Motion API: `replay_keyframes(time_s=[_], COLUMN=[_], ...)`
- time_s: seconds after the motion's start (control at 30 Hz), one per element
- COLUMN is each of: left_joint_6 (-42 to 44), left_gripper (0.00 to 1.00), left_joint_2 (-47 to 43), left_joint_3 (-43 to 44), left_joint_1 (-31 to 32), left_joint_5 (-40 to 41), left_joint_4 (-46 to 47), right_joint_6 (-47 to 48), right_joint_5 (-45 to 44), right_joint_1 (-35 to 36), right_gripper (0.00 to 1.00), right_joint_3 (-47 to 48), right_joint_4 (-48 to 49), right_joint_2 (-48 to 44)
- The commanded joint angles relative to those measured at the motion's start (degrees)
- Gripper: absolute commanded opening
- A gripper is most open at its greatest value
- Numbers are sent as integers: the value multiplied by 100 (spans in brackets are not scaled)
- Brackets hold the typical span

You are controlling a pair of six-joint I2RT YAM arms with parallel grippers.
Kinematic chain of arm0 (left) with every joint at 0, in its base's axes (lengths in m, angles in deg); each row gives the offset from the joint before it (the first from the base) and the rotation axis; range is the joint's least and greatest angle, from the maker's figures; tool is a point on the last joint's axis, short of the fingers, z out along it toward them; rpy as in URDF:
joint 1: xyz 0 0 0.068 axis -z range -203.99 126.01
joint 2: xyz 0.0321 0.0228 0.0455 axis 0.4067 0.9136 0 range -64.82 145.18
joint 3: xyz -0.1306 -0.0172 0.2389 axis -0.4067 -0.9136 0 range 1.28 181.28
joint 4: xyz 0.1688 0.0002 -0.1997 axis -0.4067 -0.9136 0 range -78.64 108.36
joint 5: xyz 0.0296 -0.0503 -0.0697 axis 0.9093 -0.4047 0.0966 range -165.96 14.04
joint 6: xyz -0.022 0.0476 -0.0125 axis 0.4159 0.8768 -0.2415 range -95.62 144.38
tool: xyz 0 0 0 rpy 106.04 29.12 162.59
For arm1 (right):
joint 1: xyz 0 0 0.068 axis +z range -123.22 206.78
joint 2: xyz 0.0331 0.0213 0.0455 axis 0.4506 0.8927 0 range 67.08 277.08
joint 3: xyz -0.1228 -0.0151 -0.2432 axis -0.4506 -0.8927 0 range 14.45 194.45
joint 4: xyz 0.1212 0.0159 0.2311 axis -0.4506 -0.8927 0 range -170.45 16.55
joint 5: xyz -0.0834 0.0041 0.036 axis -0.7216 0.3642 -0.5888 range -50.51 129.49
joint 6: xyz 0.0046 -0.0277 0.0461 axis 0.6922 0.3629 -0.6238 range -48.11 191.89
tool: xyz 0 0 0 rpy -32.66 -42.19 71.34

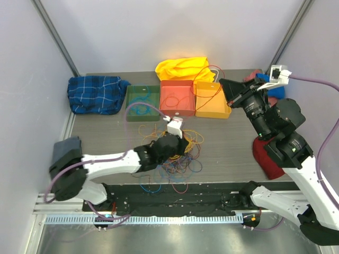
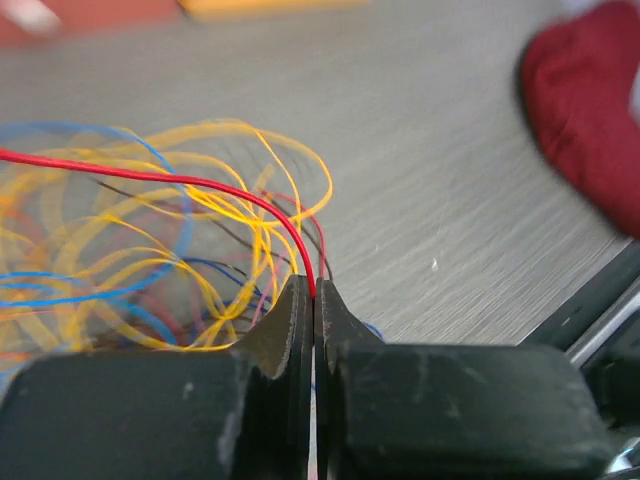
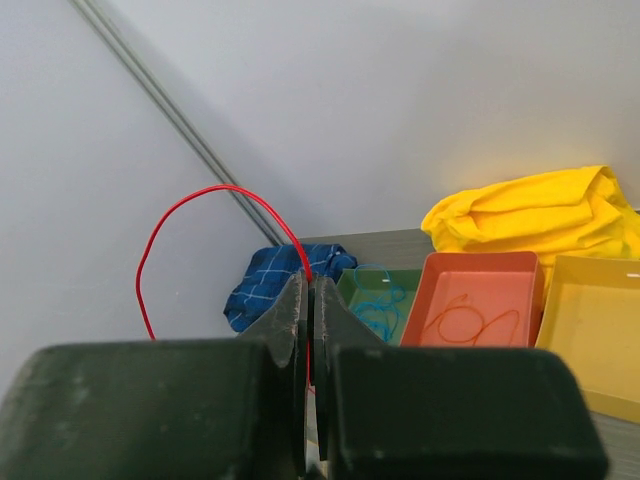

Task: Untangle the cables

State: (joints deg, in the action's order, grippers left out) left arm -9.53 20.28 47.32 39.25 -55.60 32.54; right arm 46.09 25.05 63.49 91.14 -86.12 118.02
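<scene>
The cables (image 1: 180, 159) lie in a loose tangle of yellow, orange, blue, red and purple strands on the table in front of the arms' bases. My left gripper (image 1: 184, 146) is above the tangle, shut on a red cable (image 2: 200, 183) that arcs left over the yellow and blue loops (image 2: 150, 250). My right gripper (image 1: 223, 85) is raised at the back right, over the trays. It is shut on a red cable (image 3: 200, 195) that loops up and to the left of its fingertips.
At the back stand a green tray (image 1: 151, 95) with a blue cable, an orange tray (image 1: 177, 82) with an orange cable, and a yellow tray (image 1: 212, 106). A blue plaid cloth (image 1: 95, 93), a yellow cloth (image 1: 183, 67) and a red cloth (image 1: 265, 156) lie around.
</scene>
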Motion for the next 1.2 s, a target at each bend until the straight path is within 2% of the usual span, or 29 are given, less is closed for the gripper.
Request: replay_keyframes(time_s=[0.0,0.07,0.1,0.23,0.37,0.63,0.87,1.17], left_joint_6=[244,507,726,1227,1510,1088,1369,1159], left_gripper=[0,0,0,0,0,0,0,0], left_joint_2=[-1529,-1968,-2049,-2147,-2068,-1208,-461,375], left_joint_3=[738,1193,1388,2443,3190,4447,6133,7778], left_joint_1=[-58,-93,-102,-145,-338,-1490,-1727,-1789], left_joint_5=[1206,1242,1242,1251,1208,4,-190,-743], left_joint_4=[-1088,-1398,-1861,-2716,-2753,-2876,-3070,-3403], right_joint_6=[31,-12,-47,-170,-381,-601,-759,-751], right_joint_5=[-480,-708,-771,-798,-622,-184,449,1373], right_joint_1=[29,29,29,29,21,21,21,143], right_gripper=[1,0,1,1,1,1,1,1], right_joint_3=[-468,-671,-855,-1173,-1516,-1745,-2016,-1965], right_joint_4=[-34,18,71,106,335,748,985,1231], right_joint_2=[-382,-567,-620,-603,-401,381,716,1058])
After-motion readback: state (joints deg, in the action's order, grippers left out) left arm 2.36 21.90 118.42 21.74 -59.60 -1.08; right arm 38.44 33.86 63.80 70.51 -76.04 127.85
